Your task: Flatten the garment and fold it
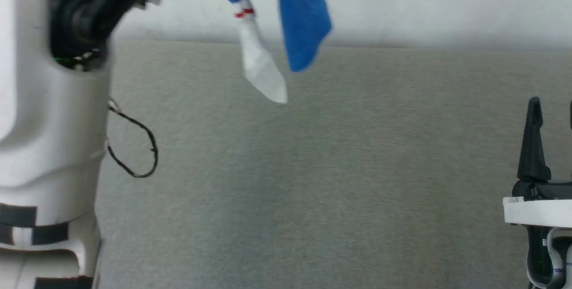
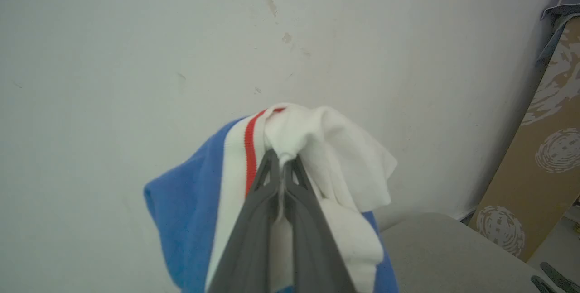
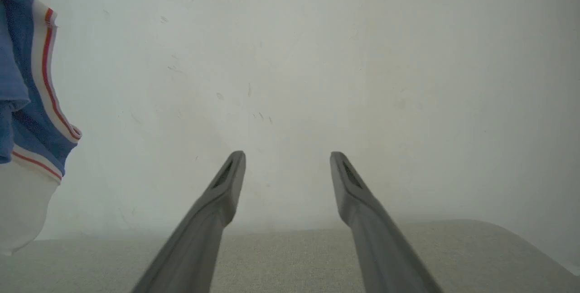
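The jersey T-shirt (image 1: pixel 299 16) hangs bunched above the far side of the table (image 1: pixel 313 168), pinched at its white sleeve (image 2: pixel 344 152) by the clamped left gripper (image 2: pixel 283 168). Soft, light and limp, it will likely sag from one hold; the dangling blue corner (image 1: pixel 304 52) looks the best second grip. The right gripper (image 3: pixel 287 166) sits near right, spread wide, empty.

Left: glossy white moulded forearm shell (image 1: pixel 53 123) is bearing black rectangular band markings (image 1: pixel 18 216) at its near end and a black round joint socket (image 1: pixel 85 16) farther up; a thin black cable loop (image 1: pixel 143 155) is trailing from its right side. Right: right gripper (image 3: pixel 286 157) is showing long dark-grey tapering fingers (image 3: pixel 217 207) with slotted tips, above a flat white bracket (image 1: pixel 536 212).
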You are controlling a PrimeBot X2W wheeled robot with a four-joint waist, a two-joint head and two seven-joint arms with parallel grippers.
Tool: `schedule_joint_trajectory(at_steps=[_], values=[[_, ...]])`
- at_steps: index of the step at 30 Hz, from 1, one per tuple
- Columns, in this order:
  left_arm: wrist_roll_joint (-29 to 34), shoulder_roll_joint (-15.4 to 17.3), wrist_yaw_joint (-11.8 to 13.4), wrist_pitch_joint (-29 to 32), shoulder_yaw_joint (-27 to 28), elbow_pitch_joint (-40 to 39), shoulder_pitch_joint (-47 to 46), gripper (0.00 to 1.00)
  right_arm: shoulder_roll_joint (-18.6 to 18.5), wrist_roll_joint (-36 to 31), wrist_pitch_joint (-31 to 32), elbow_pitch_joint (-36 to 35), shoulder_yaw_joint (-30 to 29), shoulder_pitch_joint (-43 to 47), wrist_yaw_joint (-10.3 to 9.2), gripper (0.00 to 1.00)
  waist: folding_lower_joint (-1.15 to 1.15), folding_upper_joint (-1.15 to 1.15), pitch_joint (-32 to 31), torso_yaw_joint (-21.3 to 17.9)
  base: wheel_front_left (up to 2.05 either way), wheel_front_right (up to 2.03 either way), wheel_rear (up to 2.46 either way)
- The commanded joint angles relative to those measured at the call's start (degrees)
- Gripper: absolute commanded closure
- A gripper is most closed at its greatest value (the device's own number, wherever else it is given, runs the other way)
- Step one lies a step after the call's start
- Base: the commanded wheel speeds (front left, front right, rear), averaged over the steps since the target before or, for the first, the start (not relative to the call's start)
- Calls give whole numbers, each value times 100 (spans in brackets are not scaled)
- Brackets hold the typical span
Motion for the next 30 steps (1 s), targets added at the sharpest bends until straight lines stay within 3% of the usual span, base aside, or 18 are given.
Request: schedule_joint_trajectory(at_steps=[1,11,20,26,30], values=[[-14,-64,51,27,-56,-96,69,100,11,32,-28,-32,-31,59,-10,0,0,0,-219,-507,0,0,0],[-46,-616,261,186,-658,-675,589,100,11,54,-28,-110,-224,-30,-10,0,0,0,-24,-1254,0,0,0],[-93,-1124,375,-317,-1164,-724,1363,100,11,141,-28,-78,-151,-124,-10,0,0,0,204,-1576,0,0,0],[745,-895,362,-1062,-1718,-16,2045,100,11,182,-28,-47,-150,-113,-10,0,0,0,226,-1652,0,0,0],[879,-884,450,-1376,-1915,856,2596,100,11,199,-28,-17,-131,-66,-10,0,0,0,221,-1677,0,0,0]])
